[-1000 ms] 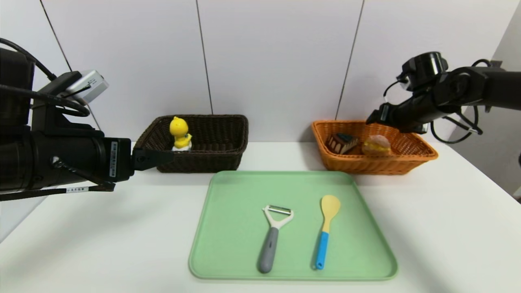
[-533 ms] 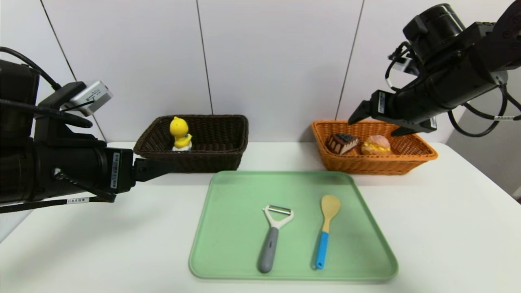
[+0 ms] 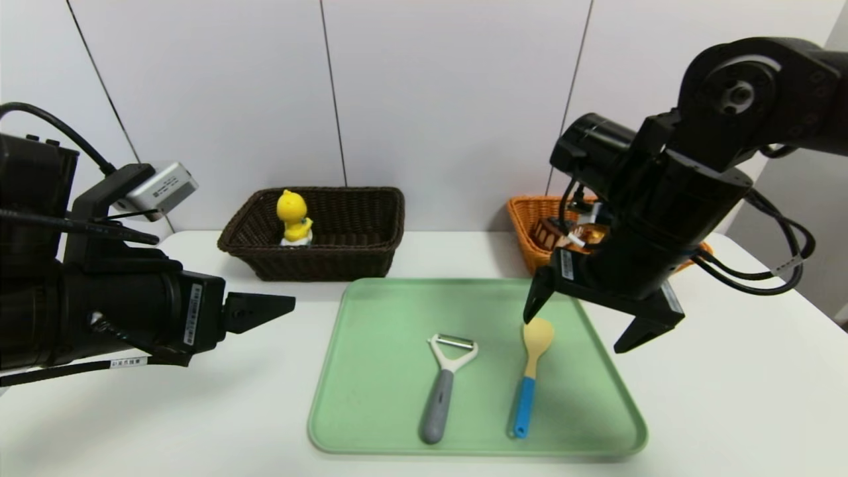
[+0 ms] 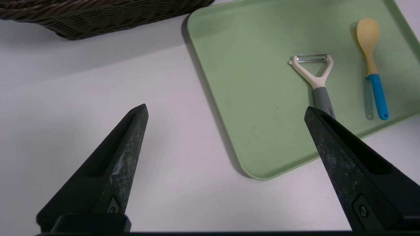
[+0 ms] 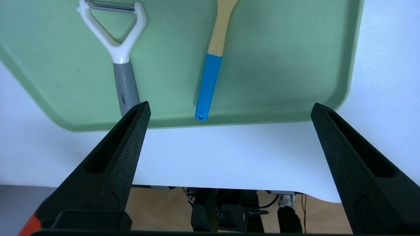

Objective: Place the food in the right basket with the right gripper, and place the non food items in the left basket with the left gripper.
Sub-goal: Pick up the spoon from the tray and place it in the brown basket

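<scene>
White desk [image 3: 265, 411] beneath the tray [image 3: 477, 291]: your left end effector [image 4: 226, 106] and right end effector [image 5: 231, 103] both gape empty. Peeler [image 3: 438, 397] and spoon [image 3: 525, 397] lie there; reaching together, your arms could collide above them.

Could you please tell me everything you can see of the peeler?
The peeler has a grey handle, a white Y-shaped head that looks like plastic, and a shiny, metal-looking blade across the fork. Small dark lettering marks the handle. It lies flat on the green tray, beside the spoon without touching it, blade toward the baskets. Only the tray touches it; neither tool holds it.
</scene>
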### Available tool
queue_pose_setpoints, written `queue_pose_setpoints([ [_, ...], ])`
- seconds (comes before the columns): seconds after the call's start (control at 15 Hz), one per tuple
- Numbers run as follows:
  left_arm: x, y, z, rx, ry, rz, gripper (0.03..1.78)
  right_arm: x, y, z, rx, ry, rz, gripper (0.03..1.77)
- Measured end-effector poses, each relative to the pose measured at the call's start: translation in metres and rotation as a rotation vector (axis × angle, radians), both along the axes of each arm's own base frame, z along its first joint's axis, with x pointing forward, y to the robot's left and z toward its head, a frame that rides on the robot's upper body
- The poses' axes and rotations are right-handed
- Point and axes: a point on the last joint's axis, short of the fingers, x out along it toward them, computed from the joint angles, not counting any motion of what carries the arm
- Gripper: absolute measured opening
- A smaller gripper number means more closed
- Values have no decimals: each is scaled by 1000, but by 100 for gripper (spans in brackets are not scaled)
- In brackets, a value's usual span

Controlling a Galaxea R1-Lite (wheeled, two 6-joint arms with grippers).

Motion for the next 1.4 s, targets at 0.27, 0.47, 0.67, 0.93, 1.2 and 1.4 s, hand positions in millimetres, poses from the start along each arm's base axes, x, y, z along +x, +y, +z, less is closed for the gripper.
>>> queue_pose_setpoints([
  [0.27, -2, 1, 0, -1, -2, -2, 169, 1, 24, -24, -50, 96, -30, 169],
  [0.47, -3, 1, 1, -3, -10, -4, 169, 8, 34, -43, -76, 149, -92, 169],
  [0.67, -3, 1, 2, -6, -13, -7, 169, 14, 38, -56, -103, 176, -107, 169],
  [0.93, -4, 1, 3, -6, -16, -10, 169, 21, 40, -68, -137, 186, -111, 170],
  [1.2, -7, 2, 4, -7, -20, -11, 169, 26, 40, -76, -150, 204, -118, 170],
  [1.4, -7, 2, 4, -8, -23, -11, 169, 29, 41, -81, -143, 213, -120, 170],
])
